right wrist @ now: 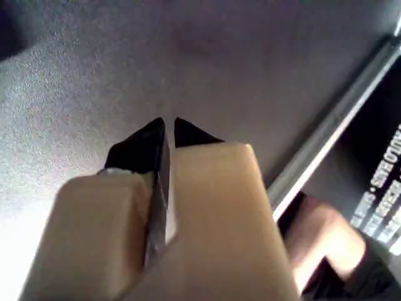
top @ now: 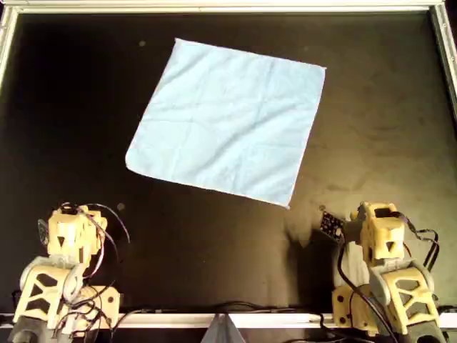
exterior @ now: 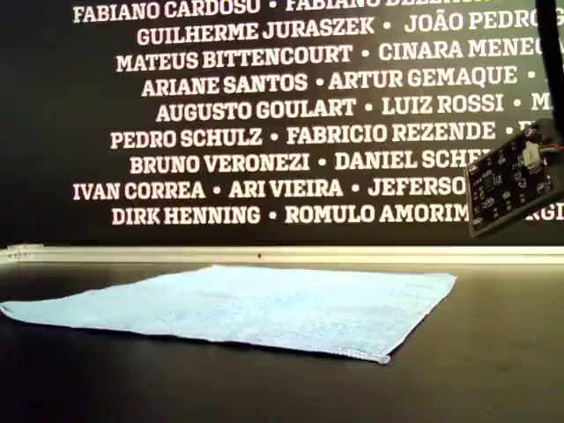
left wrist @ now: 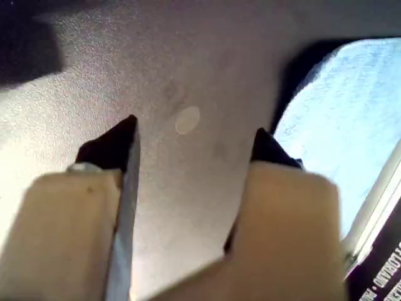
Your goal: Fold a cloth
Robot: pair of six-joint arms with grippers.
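The cloth [top: 228,121] is a light-blue square lying flat and unfolded on the black table, turned slightly, in the upper middle of the overhead view. It also shows in the exterior view [exterior: 256,304], and one edge of it shows in the left wrist view [left wrist: 344,125]. My left gripper [left wrist: 194,128] is open over bare table, at the overhead view's lower left [top: 75,218], well short of the cloth. My right gripper [right wrist: 168,123] is shut on nothing, at the overhead view's lower right [top: 377,218], near the cloth's nearest corner but apart from it.
A metal rail [top: 214,7] frames the table. A small dark circuit board [top: 330,224] sticks out beside the right arm and shows in the exterior view [exterior: 509,185]. A pale round spot [left wrist: 187,119] marks the table. A person's hand [right wrist: 326,241] is beyond the rail.
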